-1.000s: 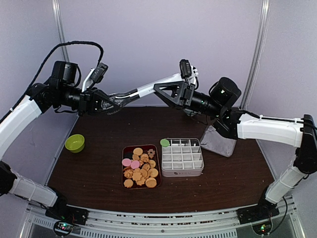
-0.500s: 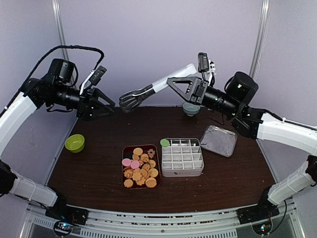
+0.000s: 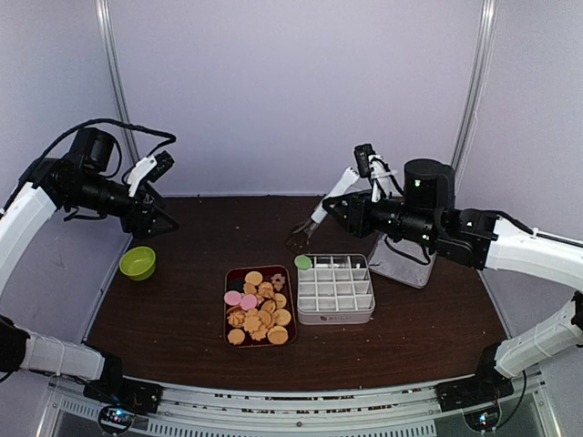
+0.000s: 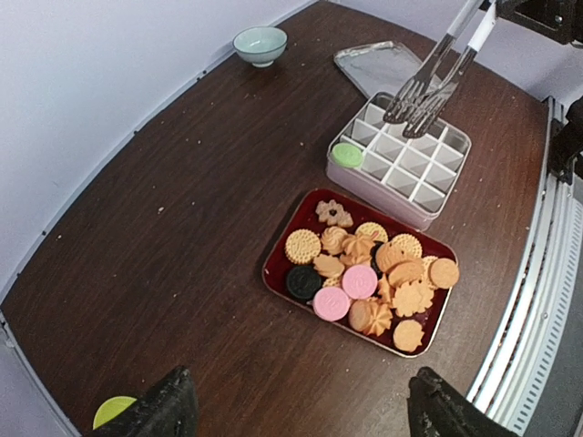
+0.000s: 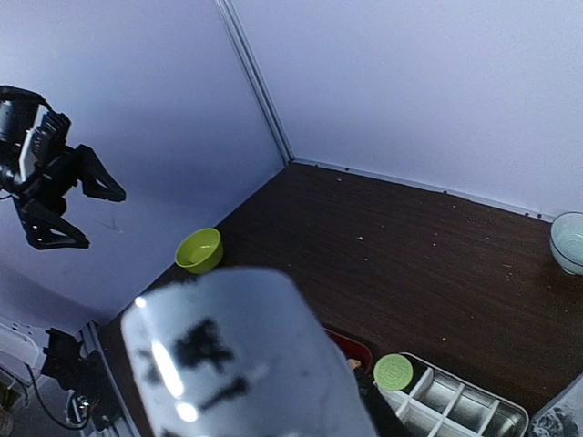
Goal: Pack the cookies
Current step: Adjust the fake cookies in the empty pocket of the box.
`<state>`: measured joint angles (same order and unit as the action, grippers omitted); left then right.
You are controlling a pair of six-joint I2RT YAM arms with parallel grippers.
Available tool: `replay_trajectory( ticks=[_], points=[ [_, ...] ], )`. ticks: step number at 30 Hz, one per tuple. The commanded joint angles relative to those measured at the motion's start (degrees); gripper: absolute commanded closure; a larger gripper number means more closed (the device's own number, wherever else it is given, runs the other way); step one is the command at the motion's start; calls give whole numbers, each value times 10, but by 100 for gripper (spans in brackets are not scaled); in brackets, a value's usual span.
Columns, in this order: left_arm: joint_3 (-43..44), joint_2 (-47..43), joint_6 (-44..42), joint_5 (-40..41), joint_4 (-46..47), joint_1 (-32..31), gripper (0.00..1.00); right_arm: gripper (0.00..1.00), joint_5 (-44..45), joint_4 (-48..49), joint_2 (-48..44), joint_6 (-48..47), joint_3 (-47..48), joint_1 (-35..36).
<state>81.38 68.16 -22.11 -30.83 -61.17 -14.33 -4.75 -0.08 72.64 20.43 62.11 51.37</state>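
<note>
Brown table (image 3: 182, 314), cookies (image 3: 259, 308) in tray (image 4: 278, 269), apart from left gripper (image 3: 157, 221), right gripper's (image 3: 342, 208) tongs (image 4: 421, 91).

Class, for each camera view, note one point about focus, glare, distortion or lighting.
Right wrist: the tongs, close to the lens, are a pale blur with bright glare spots. Left wrist: the cookies are crisp, yet the table edge bows, a wide-angle effect. Top external: even light, only soft shadows.

So the left gripper (image 3: 157, 217) is off the tongs (image 3: 310, 223) now, jaws spread wide, and it's backed off to the left. The right gripper (image 3: 341, 208) has them alone and has swung them down, tips low by the divided box (image 3: 335, 291).
</note>
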Motion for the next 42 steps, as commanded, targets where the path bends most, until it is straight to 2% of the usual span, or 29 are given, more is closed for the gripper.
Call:
replay_trajectory(
  ticks=[1,9,15,42],
  points=[
    [-33,-29,-22,46,34,5,18,70,101,1,-5,-36,-16,11],
    [-57,-31,-20,48,34,6,18,72,182,40,65,-47,2,40],
    [-64,-33,-20,46,33,5,19,74,209,54,102,-54,16,45],
    [-74,-29,-27,65,31,6,19,78,249,81,188,-71,41,45]
  ],
)
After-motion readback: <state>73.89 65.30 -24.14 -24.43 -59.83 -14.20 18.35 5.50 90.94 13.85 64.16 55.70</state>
